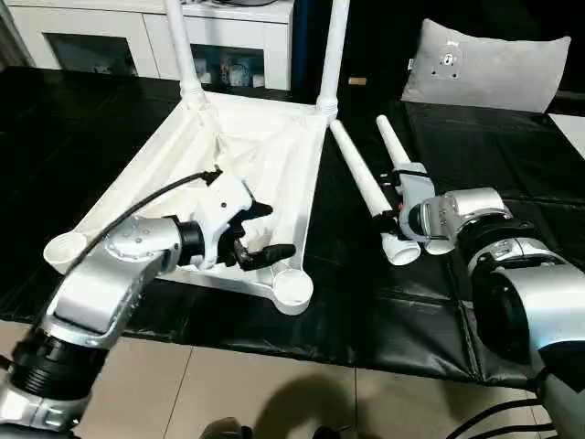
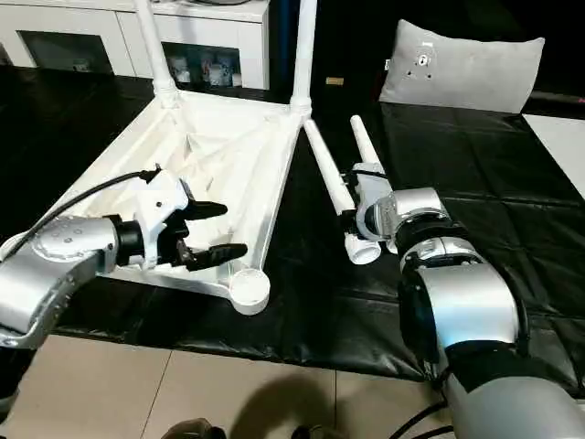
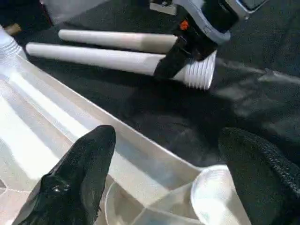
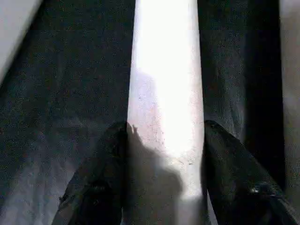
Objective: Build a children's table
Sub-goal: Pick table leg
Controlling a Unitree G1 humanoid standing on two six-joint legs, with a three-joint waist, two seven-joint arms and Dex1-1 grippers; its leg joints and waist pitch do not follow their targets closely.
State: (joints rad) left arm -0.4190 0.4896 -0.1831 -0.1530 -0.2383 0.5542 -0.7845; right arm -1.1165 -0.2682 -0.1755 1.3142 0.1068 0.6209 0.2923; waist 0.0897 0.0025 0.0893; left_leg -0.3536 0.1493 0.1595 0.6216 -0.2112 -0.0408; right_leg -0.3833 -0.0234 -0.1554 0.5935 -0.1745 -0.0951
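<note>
My left claw [image 1: 260, 233] hung open over the upturned table top [image 1: 247, 146], its two black fingers [image 3: 79, 173] spread apart above the rim beside the near corner socket [image 1: 292, 290], touching nothing. That socket sat at about five o'clock of the top and another empty one [image 1: 66, 249] at about eight o'clock. At the far corners, around eleven and one o'clock, two legs [image 1: 331, 55] stood upright in their sockets.

My right claw [image 4: 164, 140] was closed around a loose leg [image 1: 366, 187], near its wide ribbed end, a finger on each side of the tube. This leg lay on the black table [image 1: 366, 311] at about three o'clock of the top, with a second loose leg [image 1: 391, 139] just beside it.

Beyond them, at about one o'clock, rested a grey cushion [image 1: 484, 66], and a white cabinet [image 1: 101, 37] stood at eleven.
</note>
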